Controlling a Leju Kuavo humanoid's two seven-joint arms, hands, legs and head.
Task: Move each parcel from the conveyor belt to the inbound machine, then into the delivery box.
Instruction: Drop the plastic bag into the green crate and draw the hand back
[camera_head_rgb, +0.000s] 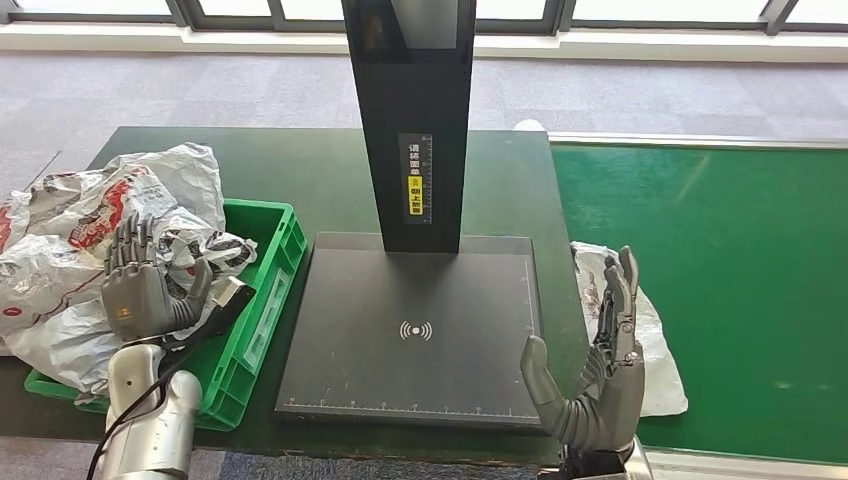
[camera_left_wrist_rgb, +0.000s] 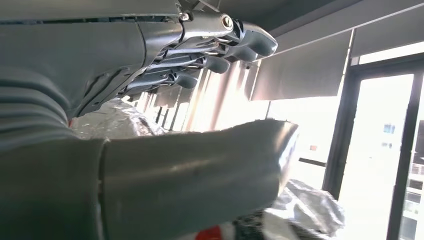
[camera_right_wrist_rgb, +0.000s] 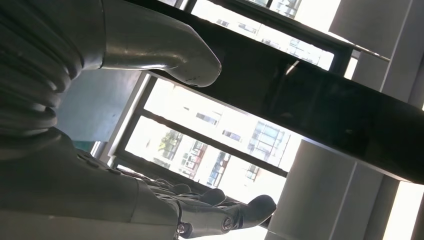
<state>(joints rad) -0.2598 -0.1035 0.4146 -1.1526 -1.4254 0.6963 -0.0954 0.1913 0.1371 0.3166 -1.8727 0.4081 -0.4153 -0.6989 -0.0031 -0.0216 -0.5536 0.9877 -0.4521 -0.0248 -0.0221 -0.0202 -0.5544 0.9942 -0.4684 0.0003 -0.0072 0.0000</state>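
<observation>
A parcel-sorting station in an office-like hall: a green conveyor belt (camera_head_rgb: 720, 280) at three o'clock, a black scanning machine (camera_head_rgb: 412, 330) with its upright post at centre, a green crate (camera_head_rgb: 262, 290) heaped with bagged parcels (camera_head_rgb: 90, 230) at nine o'clock, grey carpet (camera_head_rgb: 640, 95) and windows at twelve.

Bright, even daylight in the head view, from windows (camera_head_rgb: 600, 12) along the far wall; sharp focus, soft faint shadows, mild sheen on the black scanner plate (camera_head_rgb: 410, 335). Strongly backlit in both wrist views: panes (camera_right_wrist_rgb: 220, 135) blown out white, door glass (camera_left_wrist_rgb: 372, 165) glaring, near thumb (camera_left_wrist_rgb: 190, 175) large and soft, dark against the light.
</observation>
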